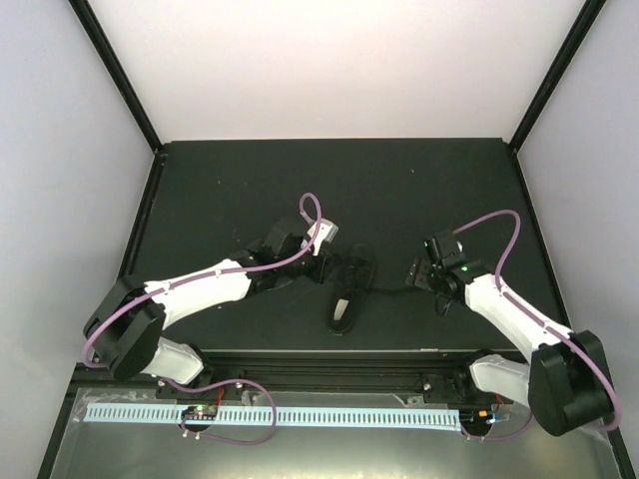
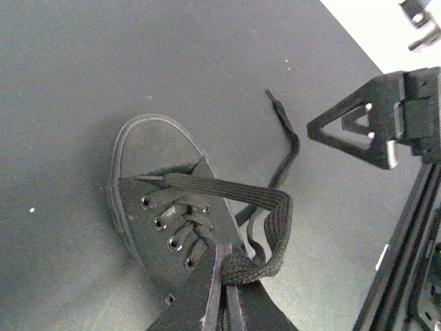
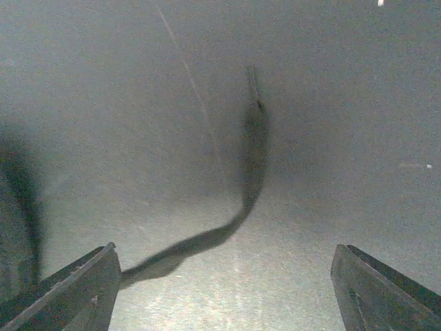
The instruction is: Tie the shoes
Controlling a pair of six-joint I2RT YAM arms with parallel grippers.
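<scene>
Black fingers [image 2: 215, 293] of left gripper [image 2: 224, 276] are pressed together, clamped on the lace [image 2: 275, 207] just above the shoe's tongue. A bunched twist of lace sits right at the fingertips. From there the lace runs out to the side and back across the shoe, its tip lying by the toe cap.

Right gripper [image 3: 226, 247] has its jaws wide apart and holds nothing. The loose lace end [image 3: 251, 158] lies flat on the table between its fingers, its near part running up to the left-hand finger; cannot tell whether it touches it.

The shoe [image 1: 349, 289] sits on the dark table [image 1: 250, 180] near the front edge, about mid-width. It is between the two grippers: left gripper is over its laced part, right gripper is off to the side and clear of it. The toe cap points away from the left wrist camera.
</scene>
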